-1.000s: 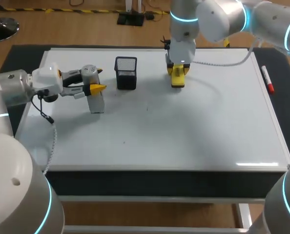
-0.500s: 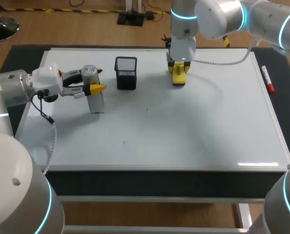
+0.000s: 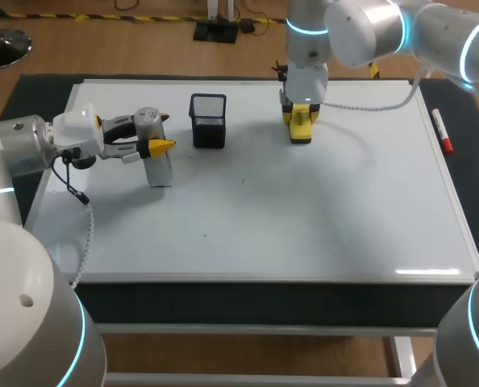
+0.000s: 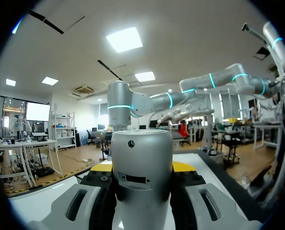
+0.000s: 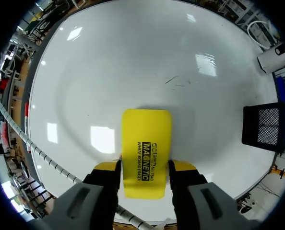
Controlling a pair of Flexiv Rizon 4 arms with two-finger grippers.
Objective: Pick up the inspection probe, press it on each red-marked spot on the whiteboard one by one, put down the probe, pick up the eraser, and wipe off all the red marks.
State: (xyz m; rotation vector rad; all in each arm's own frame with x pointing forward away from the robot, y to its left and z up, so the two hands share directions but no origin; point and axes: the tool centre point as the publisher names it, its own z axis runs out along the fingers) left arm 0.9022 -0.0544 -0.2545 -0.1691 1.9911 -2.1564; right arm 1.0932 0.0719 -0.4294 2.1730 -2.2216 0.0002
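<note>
Yellow fingertips of the right gripper clamp the two long sides of the eraser, which lies flat on the whiteboard and juts out ahead of the fingers. It is a bright yellow block with rounded corners and a band of black print along its back. In the head view the right arm comes in from the far right corner and holds the eraser near the board's far edge. The left gripper has its fingers closed from both sides on the probe, a smooth silver cylinder with a small dark hole near its top and a stepped slot lower down. From above, the probe stands nearly upright near the board's left side, its lower end at the surface, though contact cannot be made out. A black mesh cup stands on the board between the two grippers, close to the probe and well apart from the eraser. The board is glossy white with only a few faint dark specks and thin scratches. It rests on a dark table, where a red-capped marker lies just beside the board's right edge. A white ribbed cable trails from the right arm across the far corner.
</note>
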